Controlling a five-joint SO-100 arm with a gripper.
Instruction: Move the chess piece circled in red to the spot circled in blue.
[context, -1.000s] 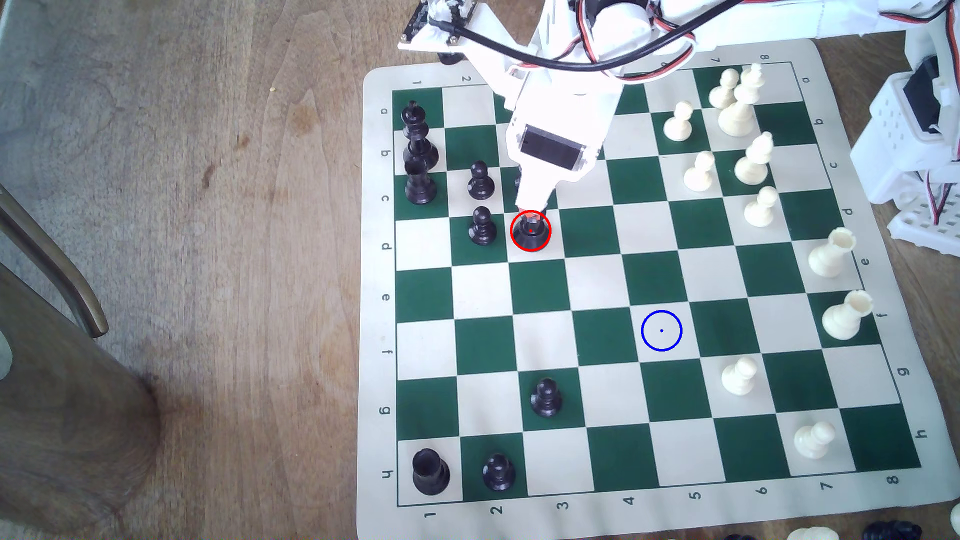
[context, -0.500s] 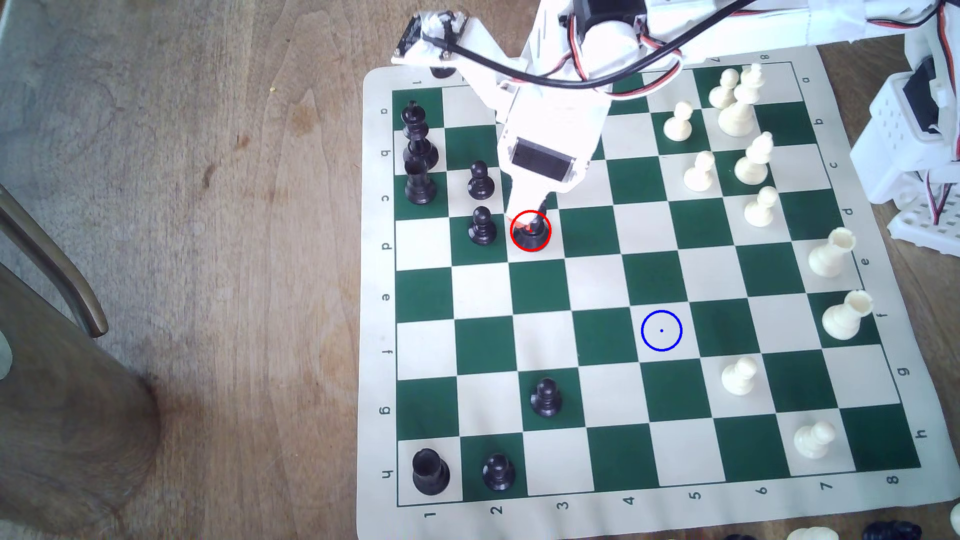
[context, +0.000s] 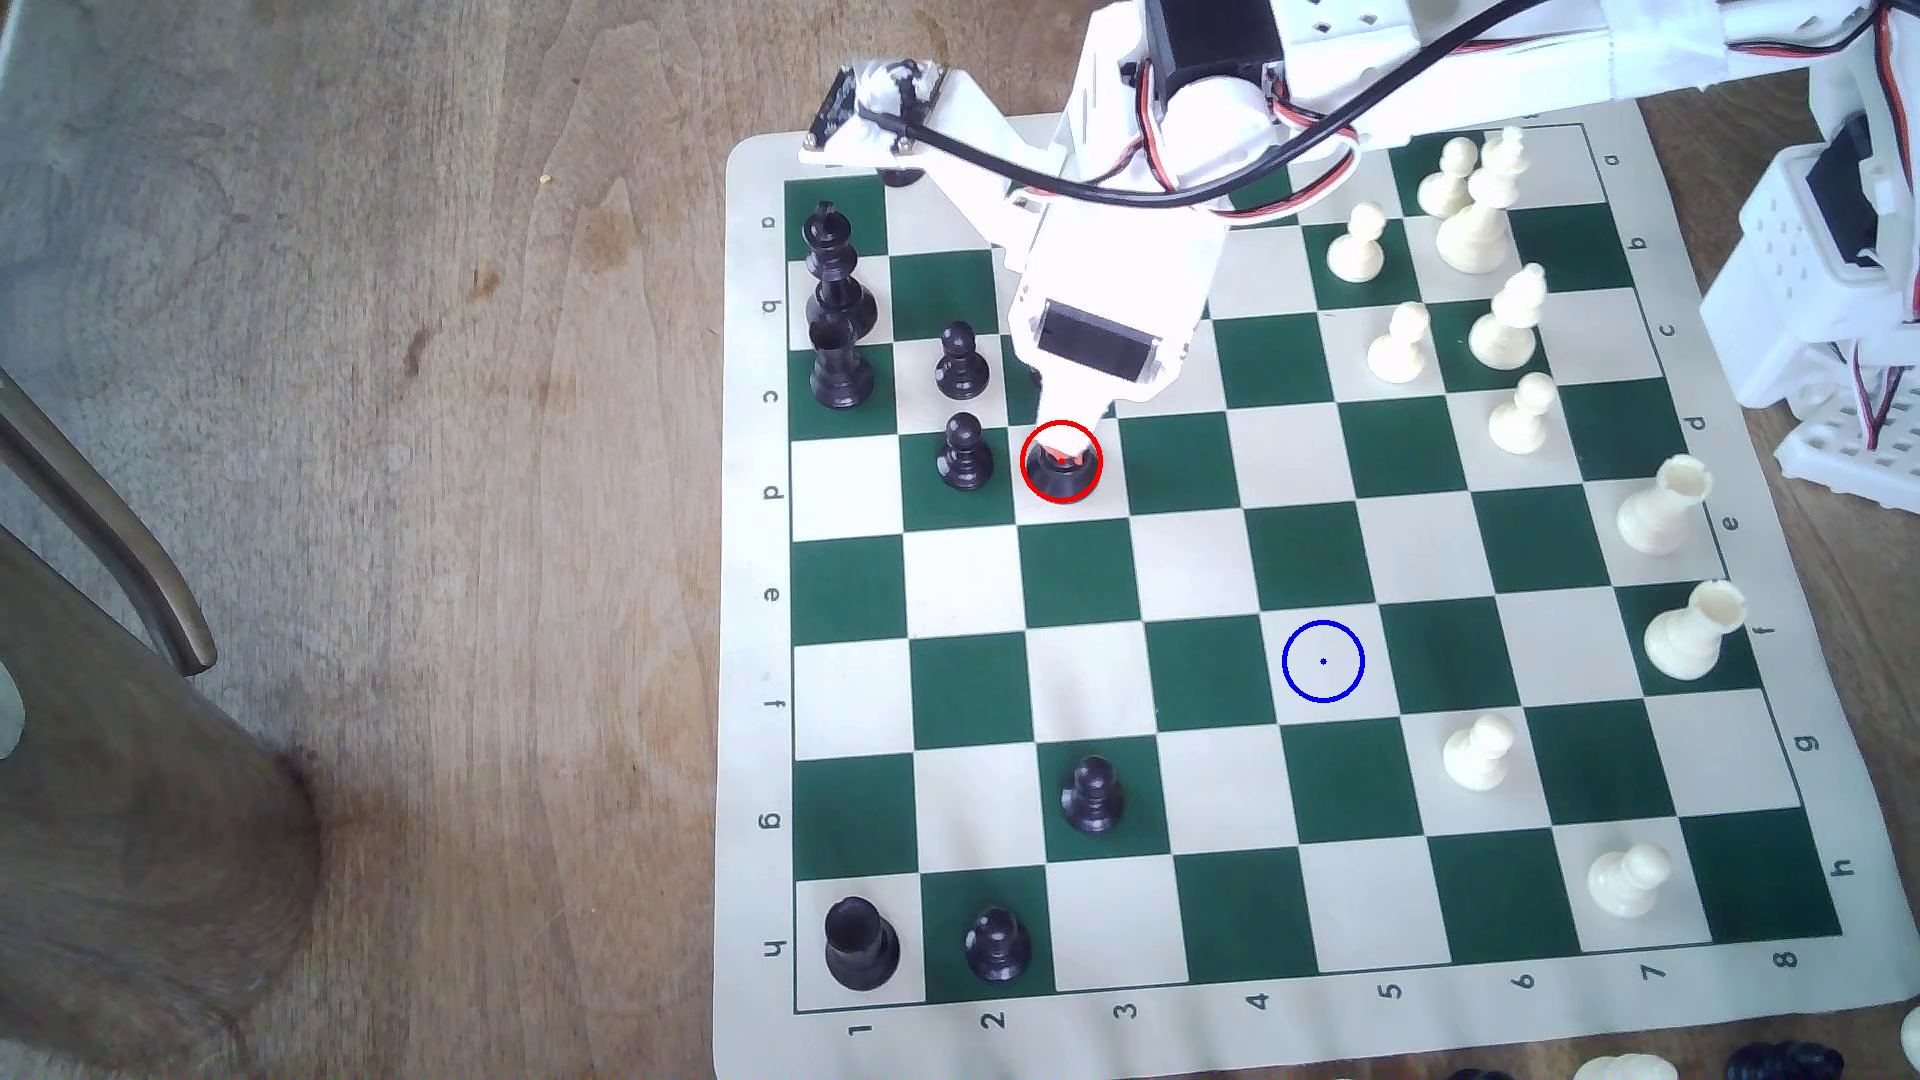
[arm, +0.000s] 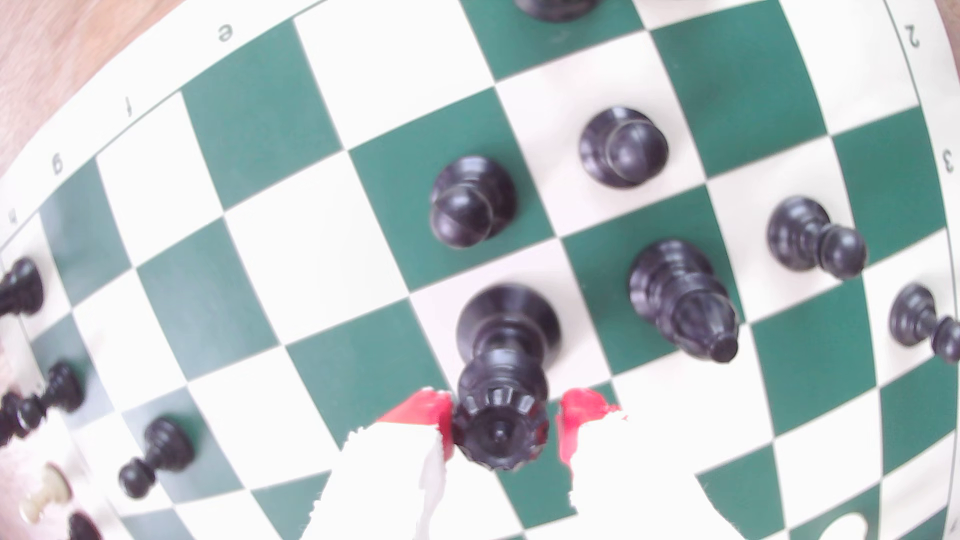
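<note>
Since a second ago the white arm has shifted slightly over the chessboard (context: 1288, 1038) and settled lower, its gripper (arm: 501, 426) now bracketing the crown of the chess piece (arm: 506, 363), the black queen on its cream square inside the red ring. The red-tipped jaws stand narrow, one pad touching the crown, the other just beside it, not yet clamped. The spot (context: 1323, 662) lies well apart, unoccupied. An uneven squeeze could tip the queen toward the bishop (arm: 683, 304) or neighbouring pawn (arm: 470, 202).
</note>
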